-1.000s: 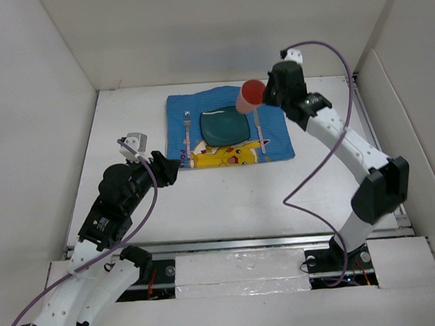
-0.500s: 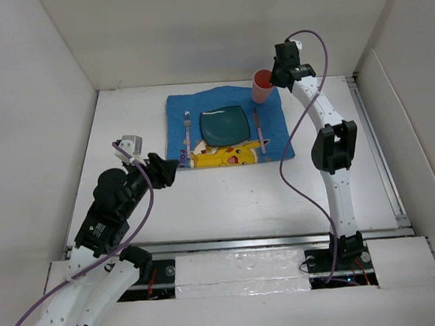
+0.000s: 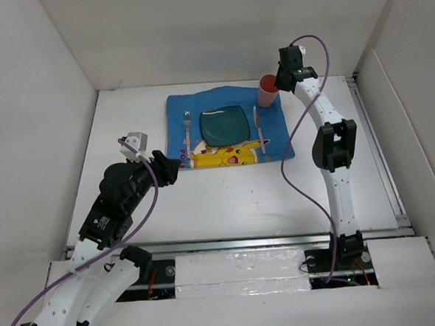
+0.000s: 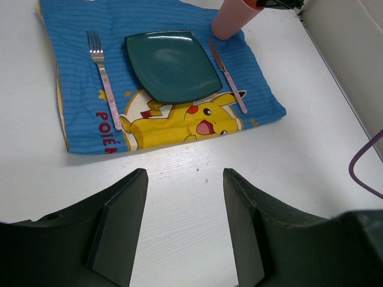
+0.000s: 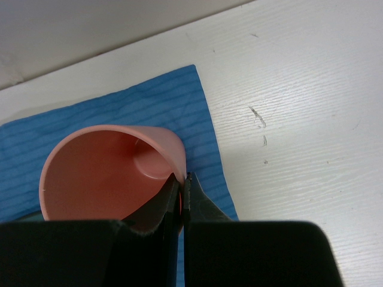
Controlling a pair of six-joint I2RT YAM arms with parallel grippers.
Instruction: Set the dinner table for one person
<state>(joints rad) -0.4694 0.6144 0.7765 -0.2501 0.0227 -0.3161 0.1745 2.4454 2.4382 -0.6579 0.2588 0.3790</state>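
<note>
A pink cup [image 3: 267,90] stands at the far right corner of the blue Pikachu placemat [image 3: 275,139] on the white dinner table [image 3: 227,199]. My right gripper [image 3: 279,84] is shut on the cup's rim, one finger inside and one outside; the wrist view shows the cup [image 5: 108,173] pinched between the fingers [image 5: 182,191]. On the placemat lie a teal square plate [image 3: 225,124], a fork [image 3: 187,131] to its left and a knife [image 3: 259,129] to its right. My left gripper [image 3: 172,168] is open and empty over bare table near the placemat's near left corner [image 4: 185,197].
White walls enclose the table on the left, back and right. A metal rail [image 3: 230,245] runs along the near edge. A purple cable [image 3: 306,157] hangs from the right arm over the table's right half.
The right gripper has brought the cup from tilted in the air to upright on the placemat's far right corner, then shifted it slightly right. The left arm has barely moved.
</note>
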